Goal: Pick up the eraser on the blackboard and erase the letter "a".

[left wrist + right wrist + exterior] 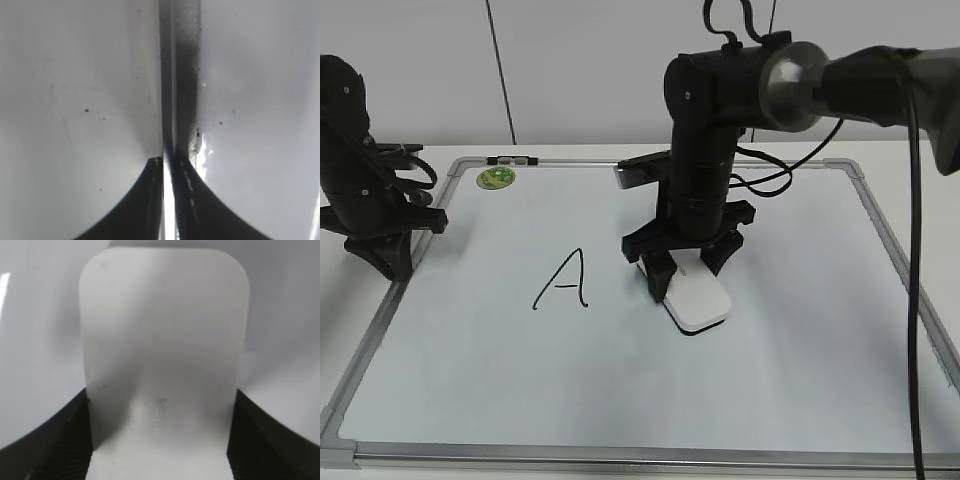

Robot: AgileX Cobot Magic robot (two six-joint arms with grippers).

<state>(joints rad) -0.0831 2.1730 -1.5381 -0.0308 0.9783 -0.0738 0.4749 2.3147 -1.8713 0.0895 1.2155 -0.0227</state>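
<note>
The white eraser (698,300) lies flat on the blackboard (800,400), right of the large capital "A" (563,280). My right gripper (688,272) is shut on the eraser, its fingers pressing both long sides; the right wrist view shows the eraser (162,350) filling the frame between the black fingers (160,440). The small letter "a" is not visible; the eraser and right arm cover that spot. My left gripper (390,255) rests at the board's left edge, shut and empty, its fingers (170,170) together over the frame strip (175,75).
A round green magnet (496,178) sits near the board's back left corner, next to a small clip (513,160) on the top frame. The board's front and right areas are bare white surface. A white wall stands behind.
</note>
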